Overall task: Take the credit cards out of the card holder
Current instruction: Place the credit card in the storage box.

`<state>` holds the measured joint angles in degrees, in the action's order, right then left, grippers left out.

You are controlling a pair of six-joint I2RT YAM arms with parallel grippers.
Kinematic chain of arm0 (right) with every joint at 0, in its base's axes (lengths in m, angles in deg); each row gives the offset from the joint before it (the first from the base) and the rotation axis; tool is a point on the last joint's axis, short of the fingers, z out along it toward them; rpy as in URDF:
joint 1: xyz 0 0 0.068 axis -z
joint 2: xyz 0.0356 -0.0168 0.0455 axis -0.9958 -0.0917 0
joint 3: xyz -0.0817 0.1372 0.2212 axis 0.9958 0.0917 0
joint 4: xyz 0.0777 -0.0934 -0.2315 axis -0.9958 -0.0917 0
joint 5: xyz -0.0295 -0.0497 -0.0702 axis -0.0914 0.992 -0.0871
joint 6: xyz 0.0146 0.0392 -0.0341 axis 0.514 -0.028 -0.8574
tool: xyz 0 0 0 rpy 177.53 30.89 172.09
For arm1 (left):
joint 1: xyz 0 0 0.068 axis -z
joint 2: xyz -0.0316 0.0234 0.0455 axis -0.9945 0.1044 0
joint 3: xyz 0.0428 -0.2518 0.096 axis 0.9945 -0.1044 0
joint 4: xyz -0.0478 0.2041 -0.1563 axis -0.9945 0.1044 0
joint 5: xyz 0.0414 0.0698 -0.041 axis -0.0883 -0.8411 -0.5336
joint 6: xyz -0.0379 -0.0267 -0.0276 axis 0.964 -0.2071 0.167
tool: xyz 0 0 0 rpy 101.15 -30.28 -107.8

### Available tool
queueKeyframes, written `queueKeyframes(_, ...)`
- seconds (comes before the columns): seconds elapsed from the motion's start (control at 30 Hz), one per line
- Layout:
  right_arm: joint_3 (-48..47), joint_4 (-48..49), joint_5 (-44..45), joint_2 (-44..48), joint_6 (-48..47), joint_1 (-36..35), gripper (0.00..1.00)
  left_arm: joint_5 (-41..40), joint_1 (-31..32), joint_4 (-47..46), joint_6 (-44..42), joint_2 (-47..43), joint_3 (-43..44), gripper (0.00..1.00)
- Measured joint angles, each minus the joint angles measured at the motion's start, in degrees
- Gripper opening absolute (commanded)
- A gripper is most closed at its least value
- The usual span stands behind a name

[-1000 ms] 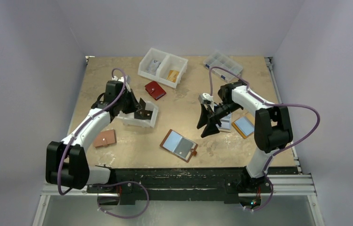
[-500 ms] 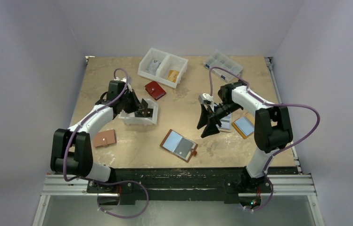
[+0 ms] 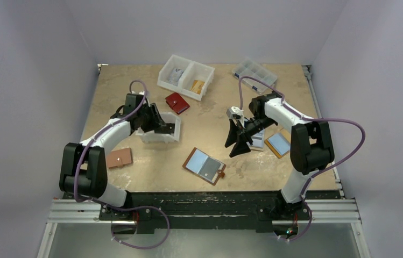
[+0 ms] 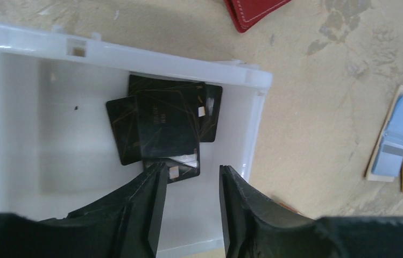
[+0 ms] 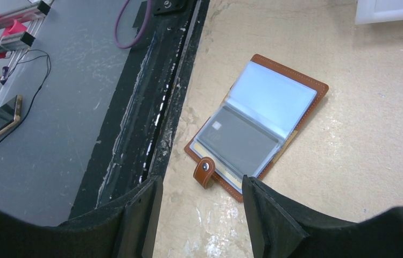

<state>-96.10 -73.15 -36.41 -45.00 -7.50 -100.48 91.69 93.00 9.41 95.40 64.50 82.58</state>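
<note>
In the view from above, I am holding my left pincer (image 3: 165, 129) over the white plastic tray (image 3: 153, 138), which I judge is the collecting place for the removed cards. Its fingers are standing apart and are gripping nothing. My right pincer (image 3: 235, 146) is hanging spread and empty near the dark reddish-brown leather-like folding card holder (image 3: 204, 165). The holder is lying opened flat on the tan table (image 3: 215, 118) near the front edge, probably so that both inner pockets are facing up. Its long axis is running from upper left to lower right, with the small snap tab (image 3: 221, 173) at the lower right end. In the left wrist view, at least four small thin flat dark rectangular credit cards (image 4: 158, 126) are lying overlapped inside the tray, close to its right wall. Their long sides are going roughly along the far wall, and the top one is turned a little. A bright red wallet (image 4: 253, 8) is lying apart beyond the tray. In the right wrist view, the holder is pointing its tab toward the black table edge, and a dark grey card (image 5: 242, 142) seems to be sitting in the clear pocket, so I judge the task is not finished.
</note>
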Motion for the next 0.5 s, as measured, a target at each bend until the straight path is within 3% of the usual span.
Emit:
queueKeyframes(0.2, 0.24, 1.14, 0.26, 0.04, 0.81, 0.0, 0.63, -7.45, 0.0, 5.57, -1.05, -5.73, 0.79, 0.69)
queueKeyframes(0.37, 2.01, 3.74, 2.12, 2.69, 3.28, 0.02, 0.63, -13.9, 0.0, 8.33, -2.54, -15.96, 3.43, 0.98)
queueKeyframes(0.5, 2.29, 5.4, 4.44, 7.96, 5.38, 0.07, 0.64, -17.2, -0.04, 10.29, -1.88, -25.42, 3.69, 0.99)
